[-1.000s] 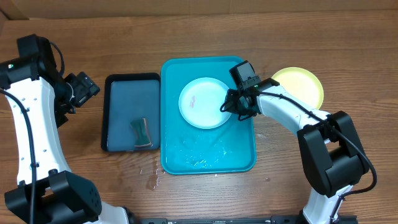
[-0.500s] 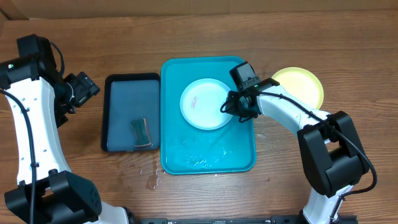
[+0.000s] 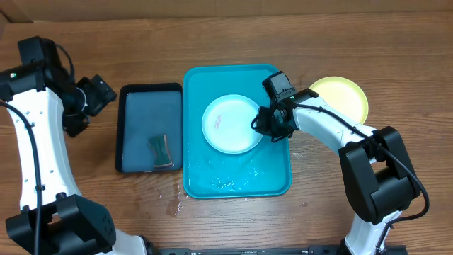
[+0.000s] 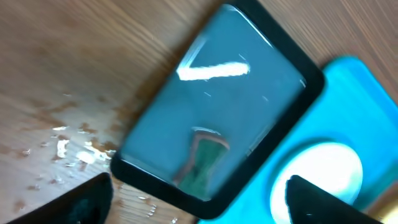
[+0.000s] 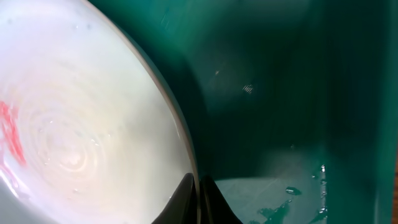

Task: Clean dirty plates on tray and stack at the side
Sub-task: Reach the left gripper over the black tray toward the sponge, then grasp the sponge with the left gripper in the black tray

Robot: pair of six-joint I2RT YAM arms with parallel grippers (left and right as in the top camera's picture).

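A pale plate [image 3: 231,124] with a small pink smear lies in the turquoise tray [image 3: 272,180]. My right gripper [image 3: 260,124] is shut on the plate's right rim; in the right wrist view the fingertips [image 5: 199,199] pinch the rim of the plate [image 5: 81,124] above the tray floor [image 5: 292,93]. A yellow-green plate [image 3: 343,98] sits on the table right of the tray. My left gripper [image 3: 95,93] is open and empty above the table, left of the dark tray; its wrist view [image 4: 199,199] shows the plate [image 4: 323,180] and turquoise tray [image 4: 354,87]. No third plate is in view.
A dark navy tray [image 3: 148,134] with water holds a green sponge [image 3: 161,150], left of the turquoise tray; both show in the left wrist view [image 4: 242,81] [image 4: 202,165]. Water droplets lie on the wood [image 3: 173,202] in front of it. Water pools in the turquoise tray's front.
The right gripper has shifted the plate slightly toward the front left of the tray. The left gripper has moved a little toward the back.
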